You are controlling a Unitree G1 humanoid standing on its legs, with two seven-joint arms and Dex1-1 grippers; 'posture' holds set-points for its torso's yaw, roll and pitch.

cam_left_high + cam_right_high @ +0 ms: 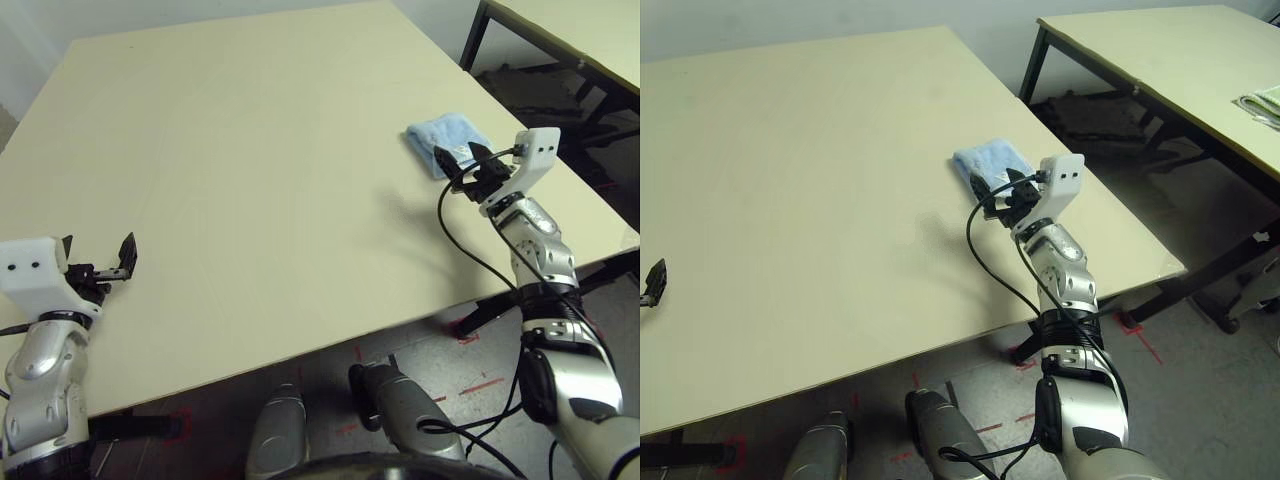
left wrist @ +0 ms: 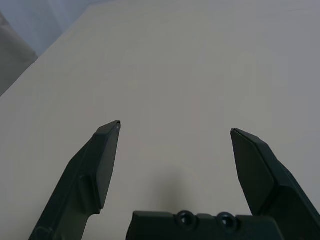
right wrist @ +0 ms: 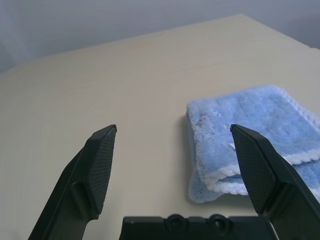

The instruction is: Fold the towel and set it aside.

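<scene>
Nearest to the camera, at the near left part of the table [image 1: 250, 200], the left gripper [image 1: 100, 262] hovers low over bare wood with its two black fingers [image 2: 102, 165] spread wide and nothing between them. On the right side, the right gripper [image 1: 462, 160] is also wide, and it grips nothing; it stands just at the near edge of the towel [image 1: 445, 135]. From the wrist camera of this arm one sees the towel [image 3: 250, 140] lying flat on the table, in front of one finger [image 3: 255, 167] (whether that finger touches the cloth, I cannot tell). This towel is light blue with a white stitched border, folded into a small thick packet with its layers visible at the near edge. It lies close to the right edge of the table, well apart from the left gripper. Behind, to the right, a second table [image 1: 1160, 50] stands.
</scene>
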